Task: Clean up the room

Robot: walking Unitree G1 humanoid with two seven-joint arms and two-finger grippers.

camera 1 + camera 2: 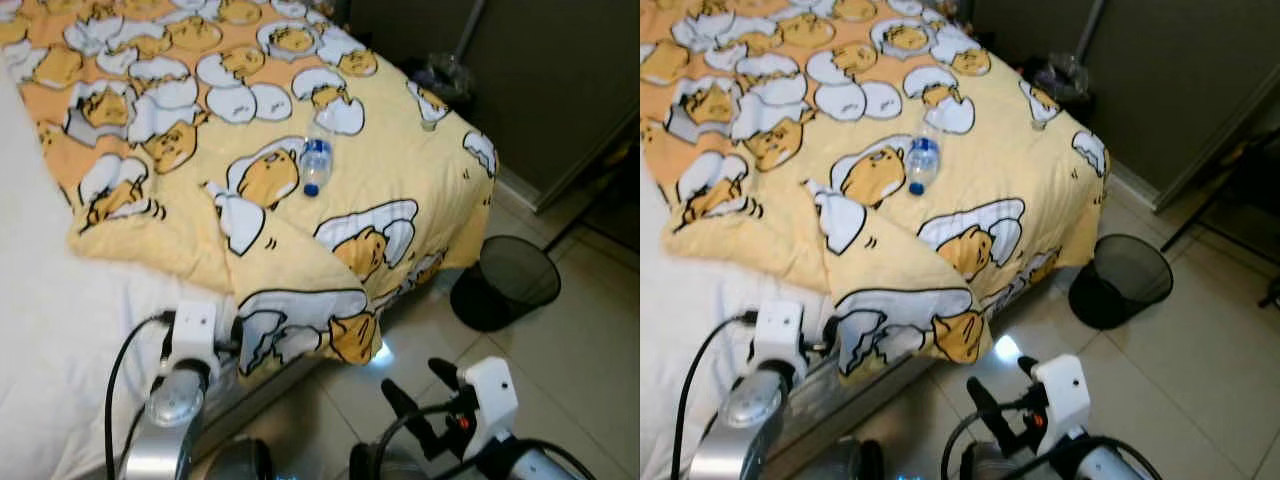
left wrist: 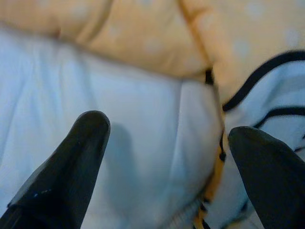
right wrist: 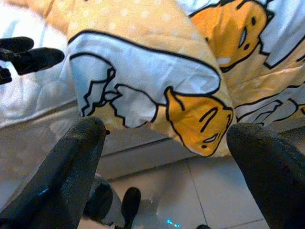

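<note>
- We see a soft, puffy yellow quilt with cartoon egg prints [image 1: 400,180] spread over the bed, its near corner folded back on itself and hanging over the edge.
- Beside the quilt lies the bare white mattress sheet [image 1: 50,330], smooth with faint creases.
- One small clear plastic water bottle with a blue label [image 1: 316,165] lies on its side on the quilt, near the middle of the bed, well apart from both our grippers.
- One round black wire-mesh wastebasket [image 1: 515,275] stands on the floor just beside the foot corner of the bed.
- The floor is pale glossy tile [image 1: 590,370], with a bright glint under the quilt's hanging corner.
- Behind the bed we see a dark wall or cabinet front [image 1: 560,70]; something crinkly and dark sits by it, too blurred to name.
- Our left gripper [image 2: 169,157] hovers at the mattress edge, its two black fingers spread wide, nothing between them but white sheet and quilt hem.
- Our right gripper [image 3: 164,162] hangs high over the tile, facing the drooping quilt corner, fingers wide apart and holding nothing.
</note>
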